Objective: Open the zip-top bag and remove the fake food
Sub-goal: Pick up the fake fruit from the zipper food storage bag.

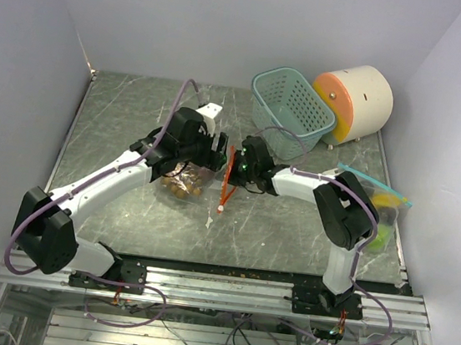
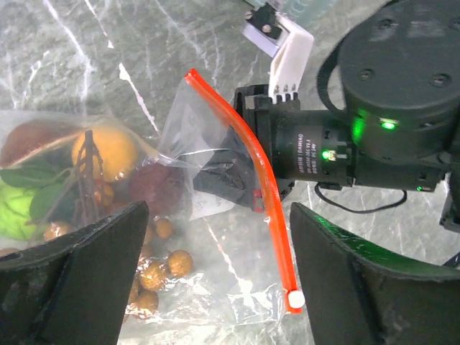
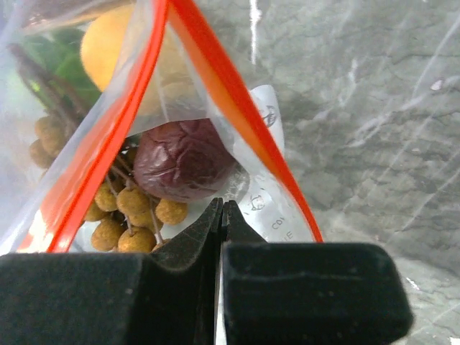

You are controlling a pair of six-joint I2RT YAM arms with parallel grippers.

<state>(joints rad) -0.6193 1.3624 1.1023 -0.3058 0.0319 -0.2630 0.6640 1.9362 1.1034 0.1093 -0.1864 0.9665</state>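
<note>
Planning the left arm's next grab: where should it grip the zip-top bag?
Take the zip-top bag by its arched orange zip strip, from above, with the left gripper fingers straddling it. The strip stands up clear of the film, and the right gripper pinches film at the mouth.

- Left pincer [image 2: 217, 215]: two broad, matt black, wedge-shaped fingers [image 2: 79, 280] are seen.
- Right pincer [image 3: 221, 212]: black, blocky fingers [image 3: 309, 287] are tapered to thin tips.
- Just behind the right pincer, a round black housing [image 2: 402, 86] is set with dark screws. Two green lights are lit there, and white print is carried on the motor barrel.
- Beside that pincer, a white bracket [image 2: 291, 61] is fixed.
- Farther behind each pincer, white links [image 1: 107, 181] are joined by black joints and trailed by a lilac cable [image 1: 178, 103].
</note>
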